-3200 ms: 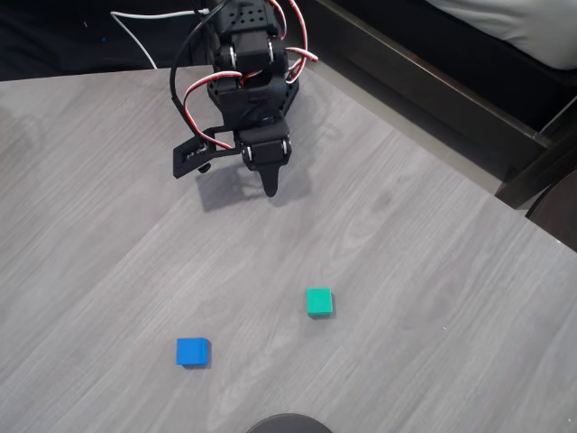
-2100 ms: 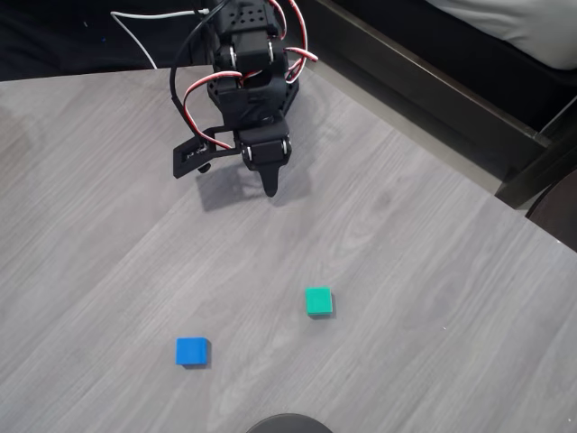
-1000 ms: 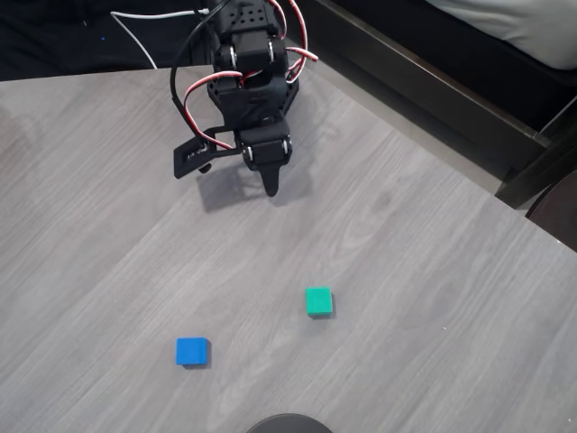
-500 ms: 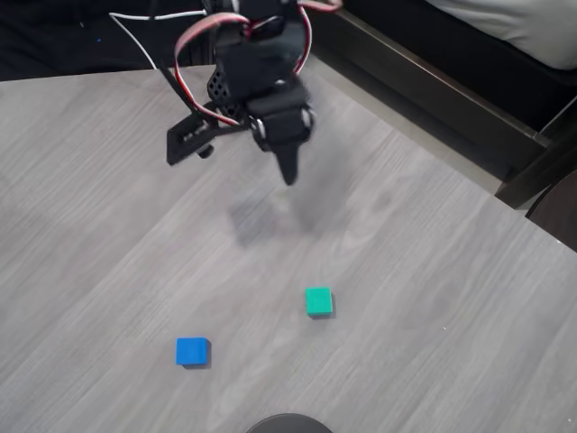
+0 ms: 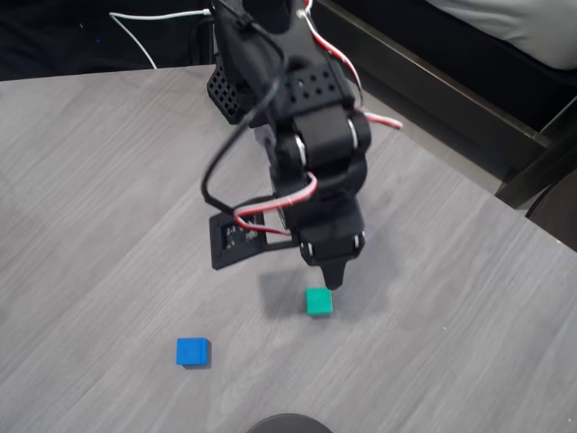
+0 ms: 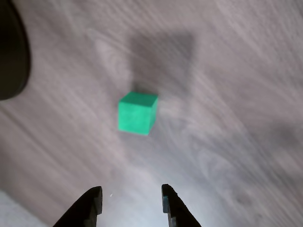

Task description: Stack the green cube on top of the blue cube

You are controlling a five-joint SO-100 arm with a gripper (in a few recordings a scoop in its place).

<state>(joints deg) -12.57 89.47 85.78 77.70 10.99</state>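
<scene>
1. Overhead view: the gripper (image 5: 326, 287) is seen just above the green cube (image 5: 317, 302) on the grey table (image 5: 108, 180); the blue cube (image 5: 192, 351) lies well apart, lower left.
2. Wrist view: the fingers (image 6: 90, 208) are parted, nothing held; the green cube (image 6: 137, 113) sits ahead of them, untouched.

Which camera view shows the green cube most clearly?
The wrist view: the green cube sits unobstructed, with three faces visible. In the overhead view it is small, with the gripper just above it.
</scene>
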